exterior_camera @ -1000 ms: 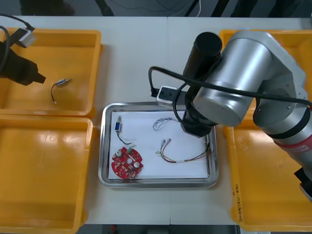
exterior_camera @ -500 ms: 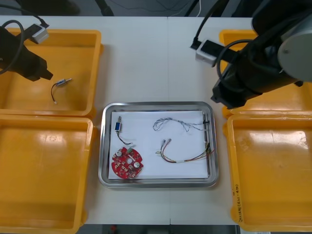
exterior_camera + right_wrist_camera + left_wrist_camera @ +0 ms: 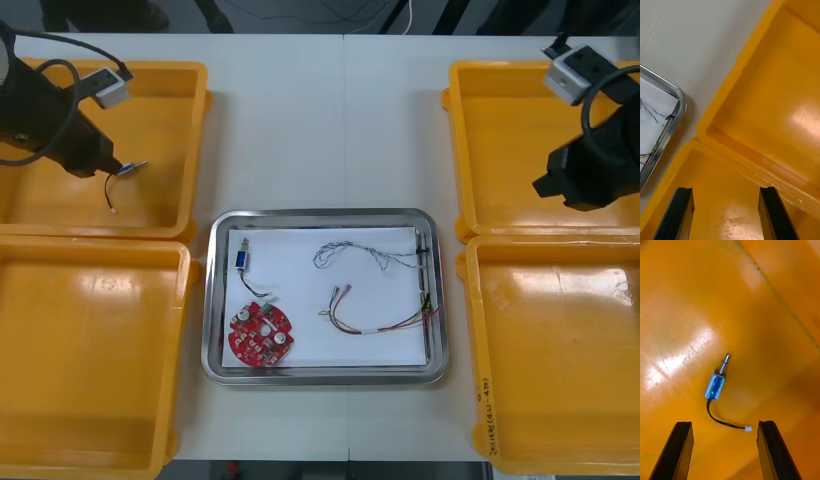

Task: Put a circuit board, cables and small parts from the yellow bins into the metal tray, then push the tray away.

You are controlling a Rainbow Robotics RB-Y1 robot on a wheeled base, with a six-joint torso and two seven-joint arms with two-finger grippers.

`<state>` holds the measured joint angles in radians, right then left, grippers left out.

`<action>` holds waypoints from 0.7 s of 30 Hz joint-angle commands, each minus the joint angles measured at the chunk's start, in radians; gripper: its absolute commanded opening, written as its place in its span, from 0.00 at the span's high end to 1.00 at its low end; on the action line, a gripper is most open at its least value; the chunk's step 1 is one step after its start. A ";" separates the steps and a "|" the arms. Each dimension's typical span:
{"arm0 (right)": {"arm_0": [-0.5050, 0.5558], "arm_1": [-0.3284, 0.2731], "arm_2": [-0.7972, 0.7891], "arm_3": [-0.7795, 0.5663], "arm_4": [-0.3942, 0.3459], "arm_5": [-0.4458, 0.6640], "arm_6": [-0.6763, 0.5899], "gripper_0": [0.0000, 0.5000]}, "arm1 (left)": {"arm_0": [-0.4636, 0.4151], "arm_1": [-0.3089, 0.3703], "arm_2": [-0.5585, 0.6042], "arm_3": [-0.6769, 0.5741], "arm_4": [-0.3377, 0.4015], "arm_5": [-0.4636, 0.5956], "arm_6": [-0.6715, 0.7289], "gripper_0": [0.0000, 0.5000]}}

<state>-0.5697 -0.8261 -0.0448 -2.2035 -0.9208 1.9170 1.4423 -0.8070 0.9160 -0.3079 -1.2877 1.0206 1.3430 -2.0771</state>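
- While the metal tray (image 3: pixel 325 216) at the middle of the table (image 3: pixel 300 120) holds a circuit board (image 3: pixel 260 335), a blue and white cable (image 3: pixel 345 252), a red and yellow cable (image 3: pixel 375 322) and one blue-bodied part (image 3: pixel 242 260), another small metal part (image 3: pixel 130 167) lies on the floor of the far left yellow bin (image 3: pixel 60 205), well apart from the tray.
- The left gripper (image 3: pixel 100 158) hangs over that bin with its tip just beside the part, which lies on the side toward the table's middle. Of the two arms it is by far the nearer.
- Its fingers (image 3: pixel 682 450) stand apart with nothing between them. Seen from the wrist, the part sits beyond the fingertips and about midway across the gap, so I judge that a straight advance along the fingers would bring them to either side of it.
- The part's long axis, from blue body to thin pin, runs nearly along the fingers' own direction, tilted only slightly. The closing line therefore crosses it close to square, which favours a pinch across the body with little or no wrist turn.
- A black lead (image 3: pixel 720 420) curls from the body's near end toward the fingers and ends in a white plug (image 3: pixel 748 428) close to one finger; a low approach may catch or drag it.
- The right gripper (image 3: pixel 555 188) waits over the far right yellow bin (image 3: pixel 500 120), near where it meets the near one. It is likewise spread and empty, well away from the part.
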 commanded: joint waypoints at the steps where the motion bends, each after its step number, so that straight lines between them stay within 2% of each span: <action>1: 0.091 -0.057 -0.118 -0.031 -0.018 0.003 -0.080 0.00 | -0.070 -0.012 -0.023 0.088 0.000 -0.068 -0.173 0.00; 7: 0.191 -0.070 -0.210 -0.033 -0.009 0.003 -0.189 0.00 | -0.072 -0.054 -0.028 0.153 -0.011 -0.122 -0.228 0.00; 14: 0.257 -0.070 -0.256 -0.027 0.049 0.003 -0.201 0.00 | -0.072 -0.072 -0.120 0.189 -0.010 -0.249 -0.230 0.00; 21: 0.346 -0.065 -0.290 -0.027 0.051 0.003 -0.214 0.00 | -0.072 -0.080 -0.140 0.211 -0.016 -0.283 -0.233 0.00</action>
<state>-0.2744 -0.8547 -0.2862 -2.2088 -0.8698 1.9170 1.2501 -0.8327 0.8513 -0.4476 -1.0802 1.0141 1.0746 -2.2732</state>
